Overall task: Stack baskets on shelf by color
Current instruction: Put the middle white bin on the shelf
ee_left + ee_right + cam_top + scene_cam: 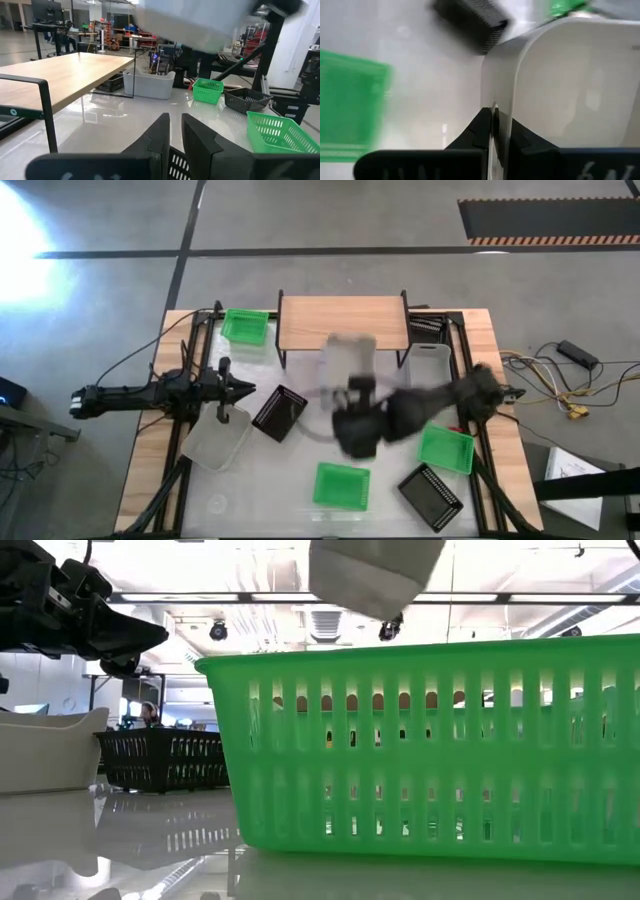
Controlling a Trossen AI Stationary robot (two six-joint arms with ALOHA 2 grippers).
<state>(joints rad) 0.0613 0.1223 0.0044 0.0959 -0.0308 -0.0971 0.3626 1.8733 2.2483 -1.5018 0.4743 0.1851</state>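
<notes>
My right gripper (494, 125) is shut on a translucent white basket (350, 358), which is in the air just in front of the shelf (340, 320) and shows blurred. The shelf's light wood top is bare. My left gripper (175, 137) waits shut at the table's left, level, with nothing between its fingers. On the table stand other baskets: a white one (218, 437), a black one (280, 412), green ones (341, 485) (445, 448) (245, 326), and another black one (432, 492). My right gripper pinches the white basket's side wall at its rim (502, 100), one finger inside the basket and one outside. The fingers come slanting down from the table's right side. The basket is lifted clear of the table (375, 575).
Right of the shelf stand a black basket (425, 328) and a white one (430, 362). In the low view the near green basket (430, 750) fills most of the picture. Cables lie on the floor at the right (570, 380).
</notes>
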